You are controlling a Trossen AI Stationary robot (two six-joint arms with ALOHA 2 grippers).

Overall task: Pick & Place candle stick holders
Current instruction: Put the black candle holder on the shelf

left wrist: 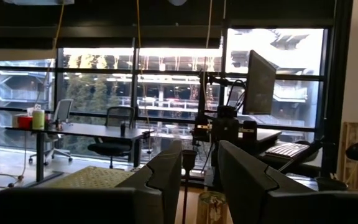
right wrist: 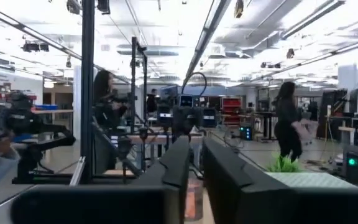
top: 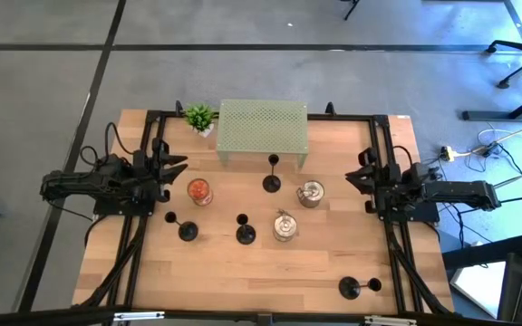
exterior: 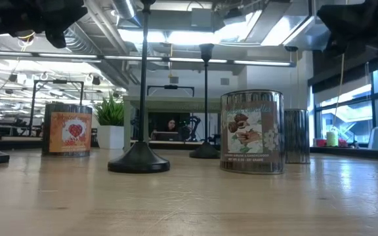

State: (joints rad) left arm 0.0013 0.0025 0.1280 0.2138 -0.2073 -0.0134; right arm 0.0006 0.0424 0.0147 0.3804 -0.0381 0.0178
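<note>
Nothing's been grabbed yet as far as the frames show: the left gripper (top: 175, 165) sits at the table's left edge and the right gripper (top: 356, 177) at the right edge, both with fingers spread a bit and holding nothing. The four holders are scattered on the table (top: 243, 281): one (top: 271, 184) just in front of the green rack (top: 263, 131), two more (top: 188, 231) and (top: 245, 234) nearer the middle-front, and a fourth (top: 349, 289) way off by the front right corner. Biggest risk looks like tipping, since these things are tall and skinny on small disc bases, so a finger clipping a stem on approach would probably knock one over. The middle holder also stands just beside a silver jar (top: 284, 226), so a wide approach there could shove the jar. Another silver jar (top: 310, 193) and the orange jar (top: 199, 190) crowd the lanes too. Hard to see: the low view cuts off the holder tops, and the wrist views mostly show room, not the table. Plant (top: 199, 116) sits at the back, out of the way.
</note>
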